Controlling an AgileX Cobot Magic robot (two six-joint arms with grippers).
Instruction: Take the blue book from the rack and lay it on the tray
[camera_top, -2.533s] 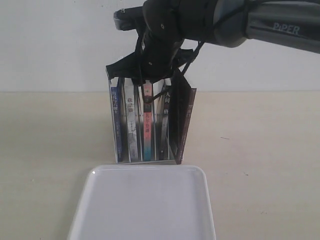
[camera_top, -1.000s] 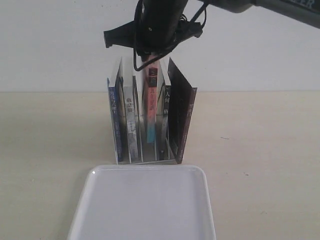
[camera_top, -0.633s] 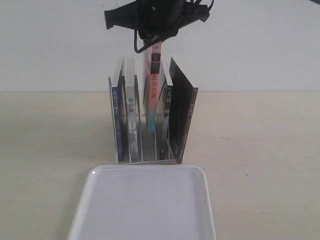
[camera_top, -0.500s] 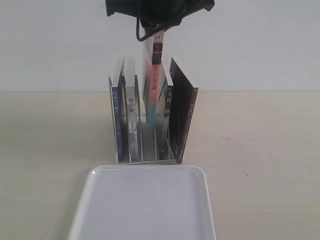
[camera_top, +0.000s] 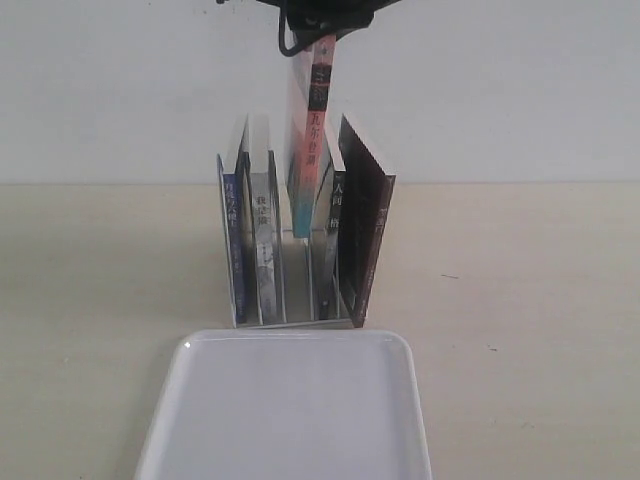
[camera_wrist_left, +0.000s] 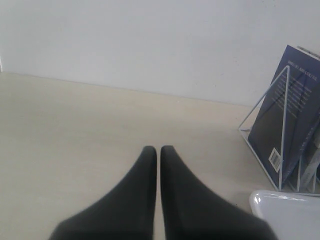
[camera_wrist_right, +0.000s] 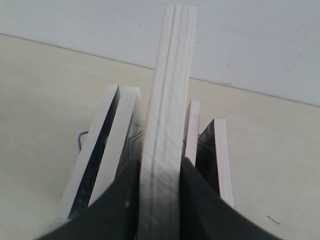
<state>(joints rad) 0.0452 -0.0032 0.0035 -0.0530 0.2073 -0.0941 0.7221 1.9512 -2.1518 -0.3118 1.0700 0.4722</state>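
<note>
The blue book stands in the leftmost slot of the white wire rack; its back cover shows in the left wrist view. My right gripper is shut on the top of the red-and-teal-spined book, held upright above the middle slot, with its page edges showing between the fingers. The white tray lies in front of the rack. My left gripper is shut on nothing, low over the table to the left of the rack.
A grey-spined book stands beside the blue one. Two dark books lean at the rack's right end. The tray's corner lies near the left gripper. A white wall stands behind the table.
My right gripper has risen steadily with the red-and-teal-spined book, drawing it up out of the rack's middle slot. The blue book and the tray have not moved.
</note>
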